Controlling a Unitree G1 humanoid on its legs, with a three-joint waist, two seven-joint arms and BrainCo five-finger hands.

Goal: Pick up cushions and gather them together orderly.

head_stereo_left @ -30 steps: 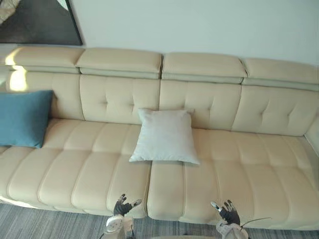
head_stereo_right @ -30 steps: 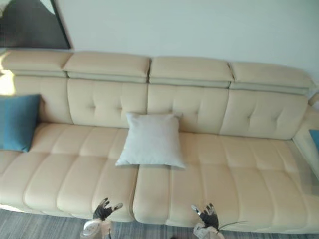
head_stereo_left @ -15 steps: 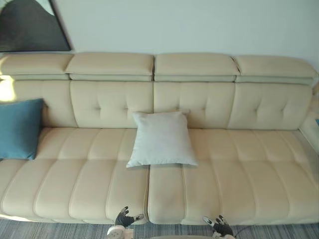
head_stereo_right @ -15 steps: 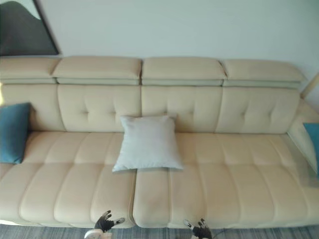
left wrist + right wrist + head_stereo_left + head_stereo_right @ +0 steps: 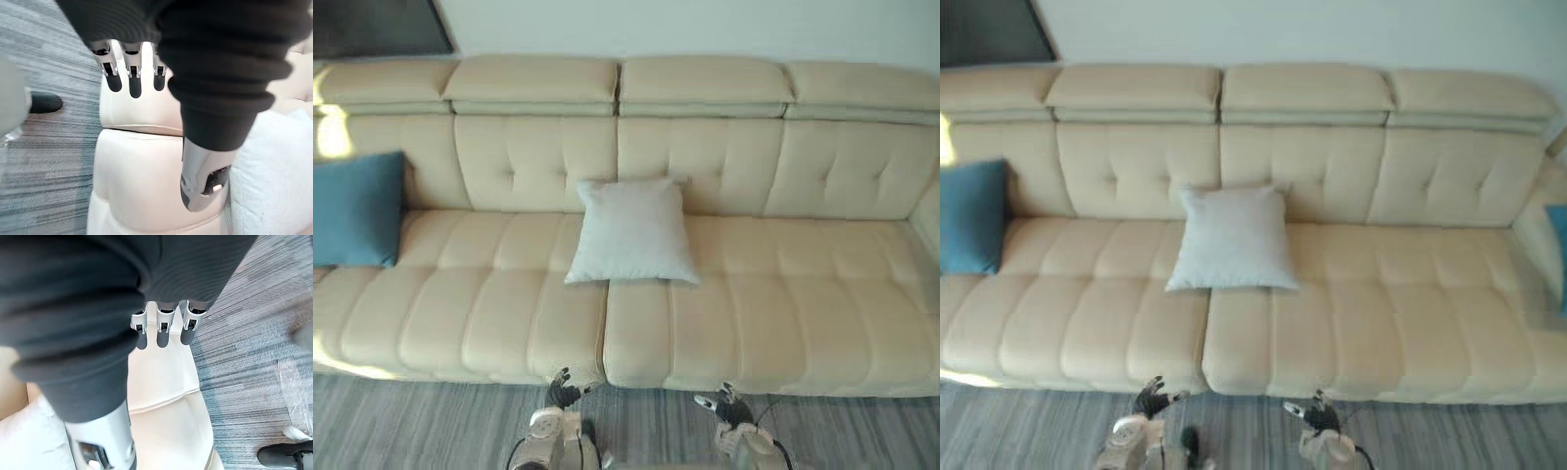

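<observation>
A pale grey cushion [image 5: 633, 232] leans against the backrest at the middle of the cream sofa [image 5: 773, 294]. A blue cushion [image 5: 354, 209] stands at the sofa's left end. The edge of another blue cushion [image 5: 1557, 253] shows at the far right end. My left hand [image 5: 564, 390] and right hand [image 5: 726, 403] hang low over the floor just before the sofa's front edge, well short of the grey cushion. Both are open with straight fingers and hold nothing. The wrist views show the left hand's fingers [image 5: 132, 78] and the right hand's fingers [image 5: 164, 328] straight, with the grey cushion [image 5: 274, 171] beyond.
Grey striped carpet [image 5: 411, 421] runs along the front of the sofa. A dark framed picture [image 5: 382, 24] hangs on the wall at the upper left. The seats between the cushions are bare.
The camera has pulled back and tilted down, so more carpet shows before the sofa. Both hands now show over the floor instead of the seat edge. The cushions have not moved.
</observation>
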